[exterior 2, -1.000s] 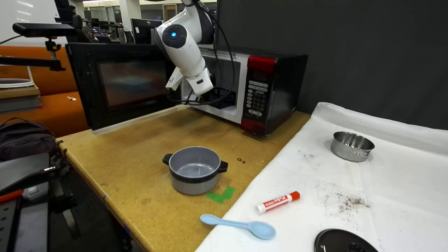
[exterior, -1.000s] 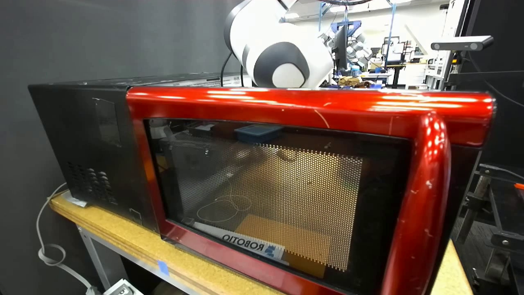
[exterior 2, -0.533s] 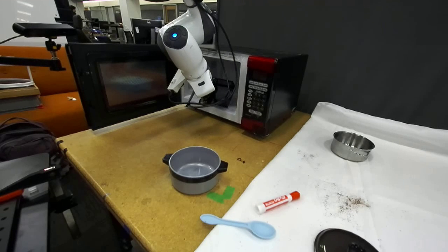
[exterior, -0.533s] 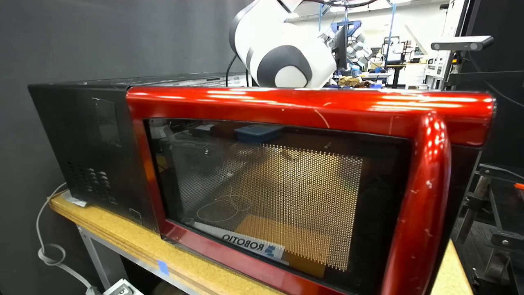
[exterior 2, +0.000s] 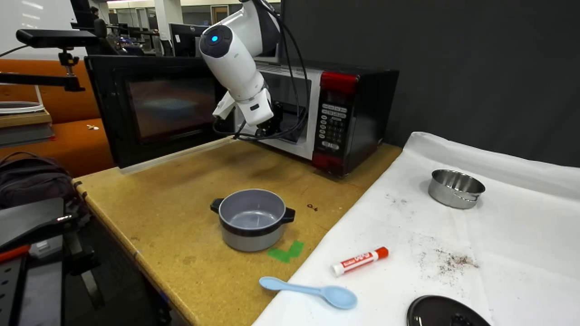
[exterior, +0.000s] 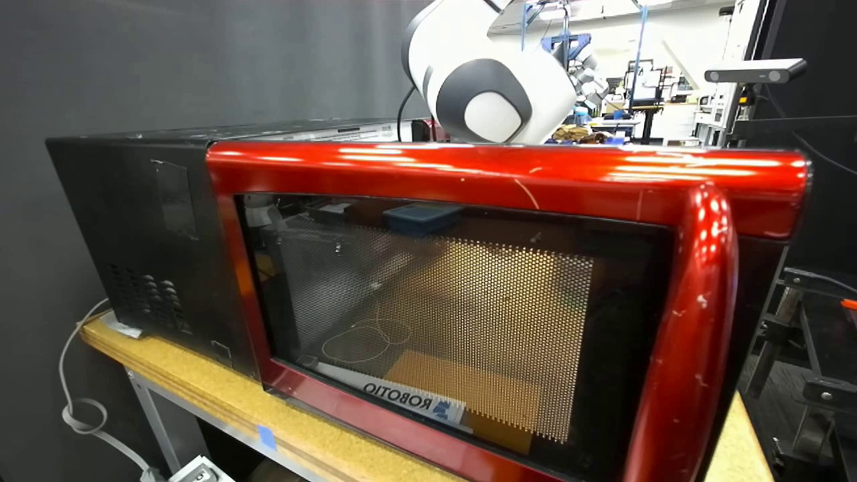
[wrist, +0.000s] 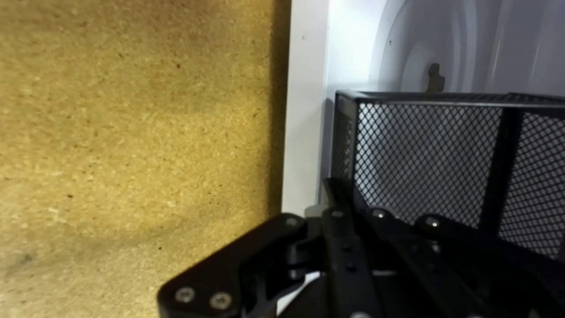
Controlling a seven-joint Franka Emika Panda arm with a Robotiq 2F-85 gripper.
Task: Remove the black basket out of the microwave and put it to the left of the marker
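We judge the gripper (wrist: 345, 196) closed on one wall of the black basket (wrist: 426, 154), just inside the front of the microwave (exterior 2: 371, 120). With only that edge held, the far end could sag and snag on the microwave's sill, or twist free as we pull. A low path to the marker (exterior 2: 360, 261) could clip the gray pot (exterior 2: 252, 237) in front of the microwave.

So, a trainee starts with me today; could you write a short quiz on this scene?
1. True or false: the slim red-and-white marker lies on the white sheet.
2. Fill in: the round grey pot has ____ black side handles.
3. Where is the black mesh basket? (a) In the pot (b) On the sheet (c) Inside the boxy red-and-black microwave

Key: 1 true; 2 two; 3 c.
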